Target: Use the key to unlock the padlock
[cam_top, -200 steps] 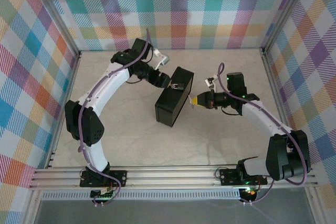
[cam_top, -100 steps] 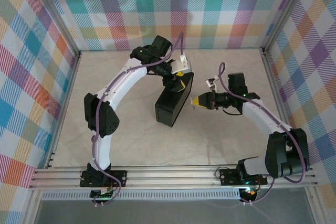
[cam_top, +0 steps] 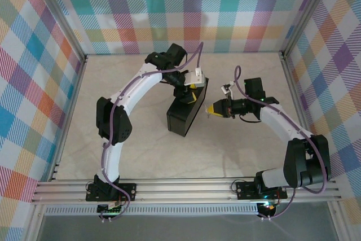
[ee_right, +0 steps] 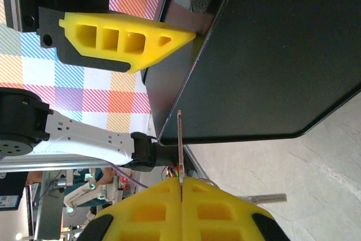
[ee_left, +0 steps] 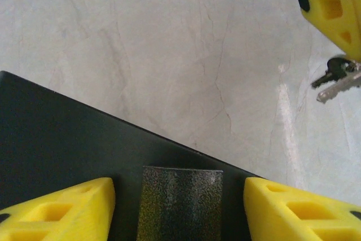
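The padlock (ee_left: 180,201) is a dark grey speckled block lying on the black box (ee_left: 62,145); its shackle is out of frame. My left gripper (ee_left: 179,189) straddles it, open, with a yellow finger (ee_left: 62,210) on each side and a gap to the padlock. From above, the left gripper (cam_top: 192,92) sits over the box's (cam_top: 183,117) far end. My right gripper (ee_right: 181,180) is shut on the key (ee_right: 179,142), a thin silvery blade held edge-on and pointing at the box's side (ee_right: 271,55). The right gripper (cam_top: 209,109) hovers just right of the box.
A second key (ee_right: 265,197) dangles beside the held one, seen as a small bunch (ee_left: 338,80) under the right finger (ee_left: 333,4). The left gripper's right finger reaches over the box edge. Pale marble tabletop (cam_top: 130,150) lies around the box, with plaid walls on three sides.
My left arm swung right from beside the box to over its far end, and its jaws narrowed a little around the padlock. The right gripper with the key barely moved.
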Robot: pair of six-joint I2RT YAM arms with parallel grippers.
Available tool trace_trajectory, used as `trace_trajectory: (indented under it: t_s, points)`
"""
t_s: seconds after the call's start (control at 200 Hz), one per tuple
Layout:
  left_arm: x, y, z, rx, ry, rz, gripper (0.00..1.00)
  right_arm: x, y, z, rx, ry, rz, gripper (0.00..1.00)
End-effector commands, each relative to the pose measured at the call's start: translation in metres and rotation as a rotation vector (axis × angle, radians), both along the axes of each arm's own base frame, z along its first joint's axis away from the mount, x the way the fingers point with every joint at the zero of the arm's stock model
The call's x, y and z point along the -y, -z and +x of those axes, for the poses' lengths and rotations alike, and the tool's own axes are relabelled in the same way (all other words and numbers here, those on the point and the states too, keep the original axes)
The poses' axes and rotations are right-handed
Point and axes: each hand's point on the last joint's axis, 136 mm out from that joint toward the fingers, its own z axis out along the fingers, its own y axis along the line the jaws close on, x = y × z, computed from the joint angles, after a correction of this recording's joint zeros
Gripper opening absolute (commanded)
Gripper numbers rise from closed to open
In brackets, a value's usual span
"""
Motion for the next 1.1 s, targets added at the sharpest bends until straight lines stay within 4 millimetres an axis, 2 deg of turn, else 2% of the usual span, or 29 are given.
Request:
trace_trajectory:
  t_s: [0.0, 0.185, 0.295, 0.415, 0.63, 0.93, 1.095]
  points:
    - [-0.004, 0.018, -0.007, -0.015, 0.048, 0.055, 0.53, -0.001, -0.01, 0.001, 0.008, -0.028, 0.025, 0.03]
    - [-0.004, 0.025, -0.013, -0.009, 0.092, 0.052, 0.33, -0.001, -0.01, 0.003, -0.004, -0.037, 0.02, 0.03]
    - [-0.002, 0.02, -0.014, 0.012, 0.106, 0.02, 0.28, -0.003, -0.014, 0.005, -0.002, -0.056, 0.039, 0.03]
    - [0.0, 0.002, -0.02, 0.027, 0.14, -0.045, 0.25, -0.006, -0.024, 0.005, -0.013, -0.096, 0.076, 0.03]
    - [-0.005, -0.038, -0.051, 0.043, 0.271, -0.181, 0.24, -0.006, -0.04, -0.012, -0.034, -0.149, 0.121, 0.04]
    - [-0.014, -0.059, -0.077, 0.05, 0.333, -0.251, 0.23, -0.009, -0.047, -0.018, -0.021, -0.186, 0.1, 0.04]
    - [-0.017, -0.063, -0.084, 0.057, 0.337, -0.269, 0.22, -0.024, -0.035, -0.025, -0.043, -0.244, 0.055, 0.04]
